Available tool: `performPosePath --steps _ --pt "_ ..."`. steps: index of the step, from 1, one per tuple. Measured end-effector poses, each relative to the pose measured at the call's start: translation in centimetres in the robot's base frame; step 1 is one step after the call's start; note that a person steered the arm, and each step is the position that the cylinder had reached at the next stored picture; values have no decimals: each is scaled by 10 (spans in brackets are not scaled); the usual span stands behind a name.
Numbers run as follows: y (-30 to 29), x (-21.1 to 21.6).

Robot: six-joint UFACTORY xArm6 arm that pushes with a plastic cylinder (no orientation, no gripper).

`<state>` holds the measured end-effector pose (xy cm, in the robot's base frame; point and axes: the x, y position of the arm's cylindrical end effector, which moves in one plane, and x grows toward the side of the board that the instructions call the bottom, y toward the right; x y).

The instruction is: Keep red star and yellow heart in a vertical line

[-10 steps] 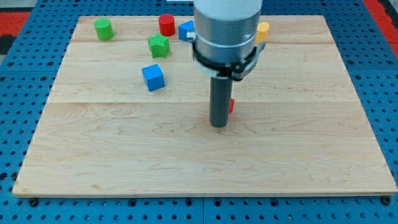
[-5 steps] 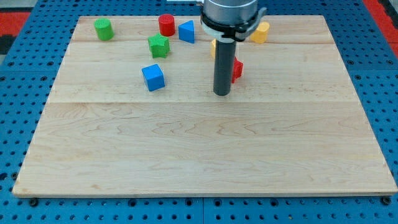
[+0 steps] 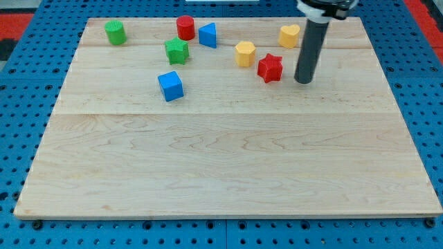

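The red star (image 3: 270, 68) lies on the wooden board in the upper middle-right. The yellow heart (image 3: 289, 35) sits above it and slightly to the right, near the board's top edge. My tip (image 3: 303, 81) rests on the board just right of the red star, a short gap apart, and below the yellow heart. The rod rises to the view's top edge, passing just right of the heart.
A yellow hexagon (image 3: 244, 53) lies left of the red star. A blue triangle (image 3: 208, 34), a red cylinder (image 3: 185, 28), a green star (image 3: 176, 50), a blue cube (image 3: 170, 86) and a green cylinder (image 3: 115, 32) are in the upper left.
My tip moved up and then to the right, from below-left of the red star to its right side. The red star was pushed up the board towards the yellow hexagon and now shows fully.
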<state>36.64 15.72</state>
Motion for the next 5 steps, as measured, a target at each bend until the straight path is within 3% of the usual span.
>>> performPosePath --steps 1,2,5 --pt "55 -41" --pt "60 -105" --pt "-27 -121"
